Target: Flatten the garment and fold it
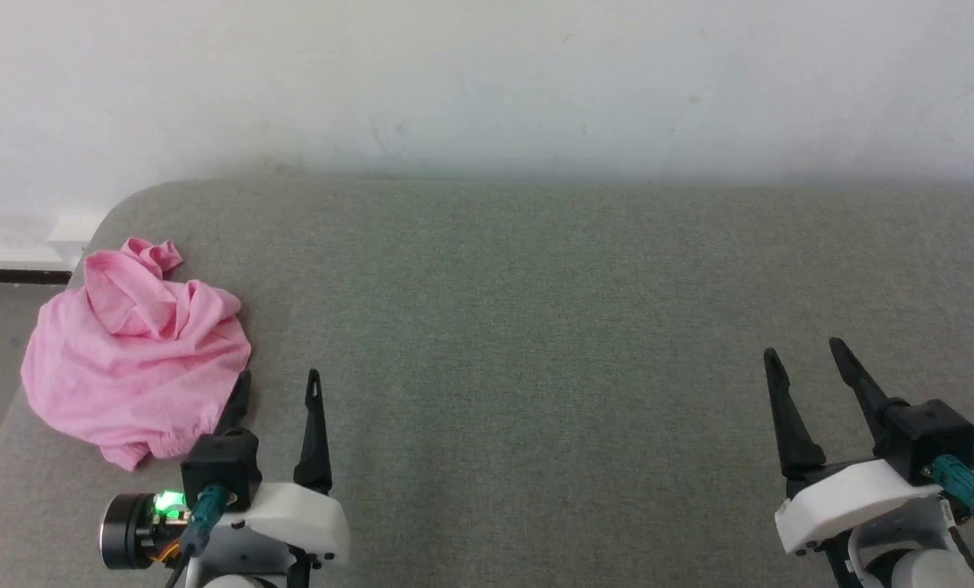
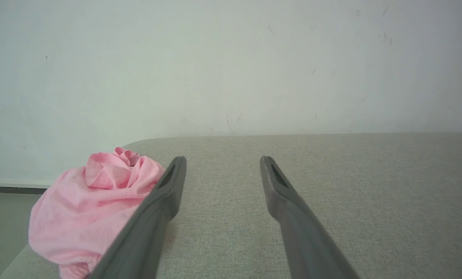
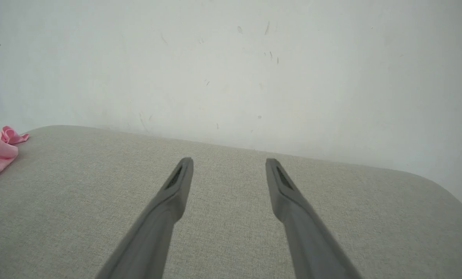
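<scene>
The garment (image 1: 131,351) lies crumpled in a heap at the far left end of the grey fabric-covered counter (image 1: 535,327), close to the rounded corner, with part of it at the edge. I read the left claw (image 1: 280,376) as released: its jaws stand spread with nothing between them, and its outer finger sits just beside the heap. I cannot tell whether it touches the cloth. The right claw (image 1: 803,349) is also released and empty, well apart from the garment on the right side. Judged step: approach, before any flattening has begun. The next move calls for steering the left claw onto a cloth edge, pinching a single layer, and drawing the heap toward the counter's middle where both claws can spread it.
</scene>
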Motion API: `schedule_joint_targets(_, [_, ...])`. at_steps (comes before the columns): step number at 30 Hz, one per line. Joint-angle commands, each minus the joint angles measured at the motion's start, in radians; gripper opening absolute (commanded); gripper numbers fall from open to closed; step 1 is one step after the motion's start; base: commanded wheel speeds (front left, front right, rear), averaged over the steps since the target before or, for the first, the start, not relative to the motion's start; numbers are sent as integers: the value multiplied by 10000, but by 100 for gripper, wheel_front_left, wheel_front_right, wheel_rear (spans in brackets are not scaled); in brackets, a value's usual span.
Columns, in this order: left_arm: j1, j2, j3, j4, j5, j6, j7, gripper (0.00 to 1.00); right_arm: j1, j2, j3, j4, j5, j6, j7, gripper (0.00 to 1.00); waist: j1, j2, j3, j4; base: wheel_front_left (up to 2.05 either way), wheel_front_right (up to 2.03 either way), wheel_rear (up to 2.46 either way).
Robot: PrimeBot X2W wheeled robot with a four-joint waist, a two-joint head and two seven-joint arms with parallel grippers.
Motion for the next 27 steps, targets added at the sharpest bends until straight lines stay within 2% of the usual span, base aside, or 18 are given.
schedule_joint_targets(1, [-134,111,-50,-27,39,149,-109,100,67,15,-28,-61,51,-6,-127,100,0,0,15,221,0,0,0])
schedule_joint_targets(27, [-201,228,-78,-129,-95,1010,-654,100,148,25,-157,-129,113,-10,-671,100,0,0,176,2110,0,0,0])
